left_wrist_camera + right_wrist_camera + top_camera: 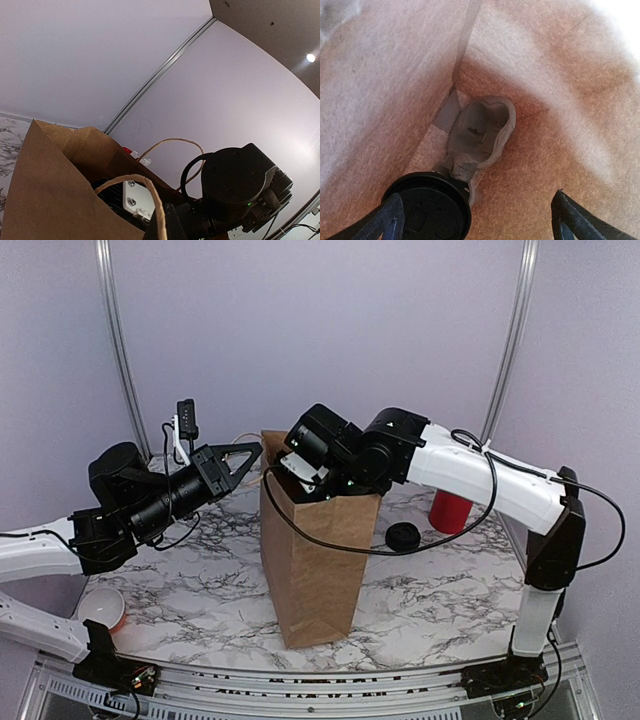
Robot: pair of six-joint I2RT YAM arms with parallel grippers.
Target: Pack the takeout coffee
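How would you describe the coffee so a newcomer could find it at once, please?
Start at the brown bag standing on the table. Look inside: the coffee sits deep down, showing only its round black lid. The similar black disc lies outside the bag, by the red cup.

Mouth of paper bag, frame centre, blocked by right arm; inside, takeout coffee fills lower left, floor at lower right free
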